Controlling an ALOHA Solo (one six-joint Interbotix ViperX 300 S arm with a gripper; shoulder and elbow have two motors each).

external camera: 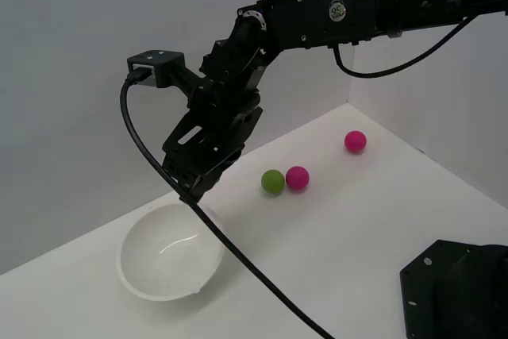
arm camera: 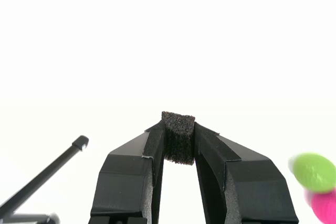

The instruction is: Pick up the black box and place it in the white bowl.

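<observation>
The black box (arm camera: 178,136) is a tiny matte cube pinched between my gripper's (arm camera: 178,129) two black fingers in the wrist view. In the exterior view my gripper (external camera: 190,188) hangs tilted just above the far rim of the white bowl (external camera: 170,253), which sits at the exterior view's left on the white table. The cube itself is hidden by the fingers in the exterior view. The bowl's hollow shows nothing inside it.
A green ball (external camera: 273,182) and a pink ball (external camera: 298,177) touch each other mid-table; another pink ball (external camera: 355,141) lies farther back. A black base block (external camera: 456,291) fills the lower right corner. A black cable (external camera: 238,263) drapes over the bowl.
</observation>
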